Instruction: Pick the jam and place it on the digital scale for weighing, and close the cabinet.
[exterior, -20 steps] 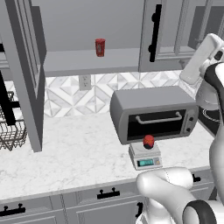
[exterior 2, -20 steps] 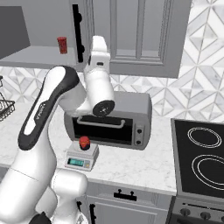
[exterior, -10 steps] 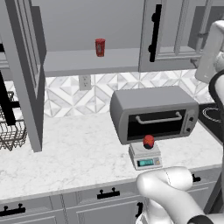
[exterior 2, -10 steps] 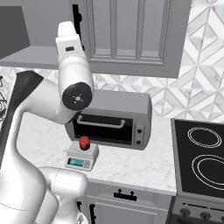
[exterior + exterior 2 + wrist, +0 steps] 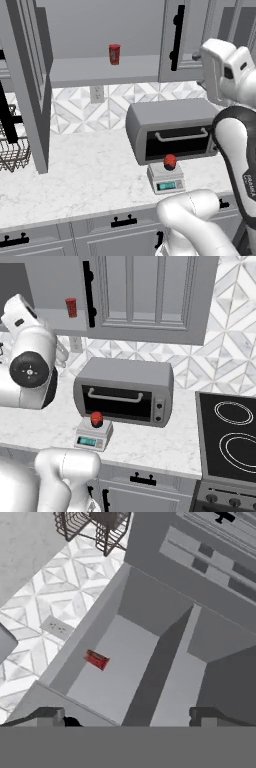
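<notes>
the jam (image 5: 170, 161) sits on the digital scale (image 5: 166, 178); the cabinet (image 5: 30, 90) is open; fingers (image 5: 47, 714) spread, empty.

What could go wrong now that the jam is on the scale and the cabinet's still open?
The open cabinet door on the left juts out over the counter; a poorly angled push may slip off its edge instead of swinging it shut. The red can stands on the cabinet shelf, and the open gripper facing that interior could knock it. A wide arm swing might bump the jam off the digital scale.
</notes>
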